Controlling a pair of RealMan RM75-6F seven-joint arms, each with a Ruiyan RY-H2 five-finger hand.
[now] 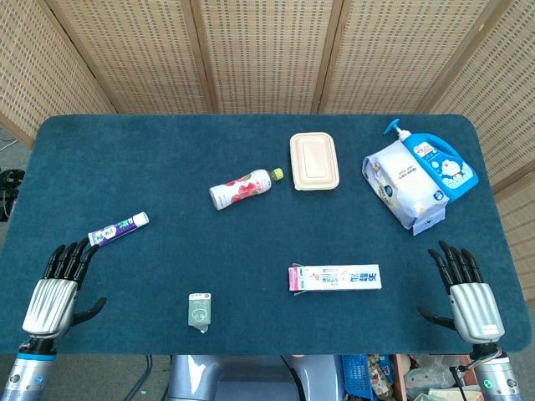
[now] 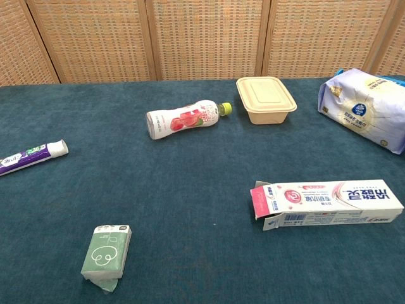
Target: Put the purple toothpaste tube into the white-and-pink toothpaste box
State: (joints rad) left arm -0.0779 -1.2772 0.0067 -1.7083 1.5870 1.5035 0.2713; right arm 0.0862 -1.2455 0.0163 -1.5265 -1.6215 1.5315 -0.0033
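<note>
The purple toothpaste tube [image 1: 118, 228] lies on the blue table at the left, white cap pointing right; the chest view shows the same tube [image 2: 31, 154] at its left edge. The white-and-pink toothpaste box [image 1: 335, 277] lies flat near the front right, its flap end open toward the left, also seen as the box [image 2: 328, 201] in the chest view. My left hand [image 1: 57, 291] hovers open at the front left corner, just below the tube, holding nothing. My right hand [image 1: 465, 293] hovers open at the front right corner, to the right of the box. Neither hand shows in the chest view.
A pink-labelled bottle [image 1: 243, 188] lies on its side mid-table. To the right of it stand a beige lidded container [image 1: 314, 160], a white bag [image 1: 403, 185] and a blue pump bottle [image 1: 437, 160]. A small green packet [image 1: 200, 310] lies near the front edge.
</note>
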